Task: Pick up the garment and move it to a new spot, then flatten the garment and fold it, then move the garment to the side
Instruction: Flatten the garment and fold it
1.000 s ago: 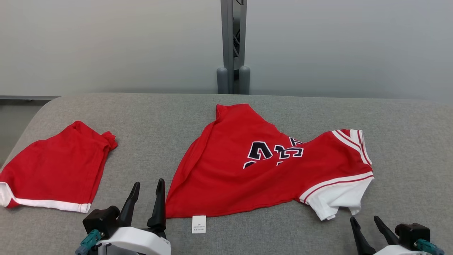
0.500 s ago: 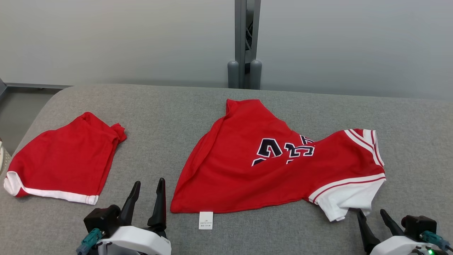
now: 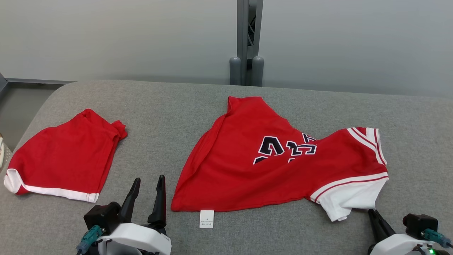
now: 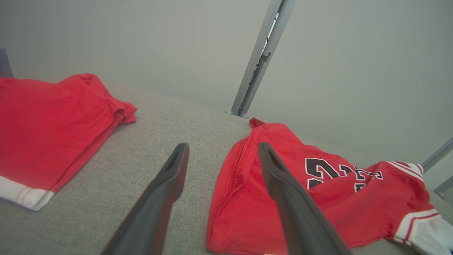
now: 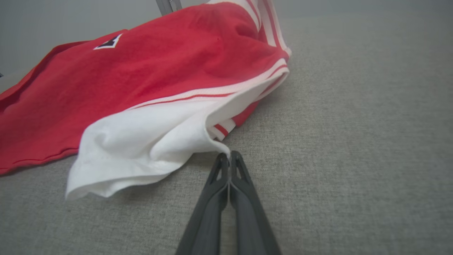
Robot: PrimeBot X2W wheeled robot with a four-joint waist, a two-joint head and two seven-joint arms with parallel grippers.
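On a grey fabric-covered tabletop, a pair of red shorts with white trim lies flat at about 10 o'clock from my left end effector, well apart from everything else. A grey metal post stands against the pale wall at 12 o'clock, beyond the far edge. Nothing lies between my fingers and the cloth. The red jersey is spread unevenly across the middle and right of the tabletop, one layer folded over its black-and-white lettering. Its white care label pokes out from the near hem. My left end effector hovers with its two dark fingers spread wide and nothing between them; the jersey's near-left corner sits just beside it at about 3 o'clock, apart from the fingers. My right end effector is pressed together at the near-right end of the jersey, and its tips pinch the corner of the white sleeve, which lies at 11 o'clock from them. In the right wrist view the white hem is drawn to a point where it meets my closed right end effector, while the rest of the sleeve sags onto the tabletop.
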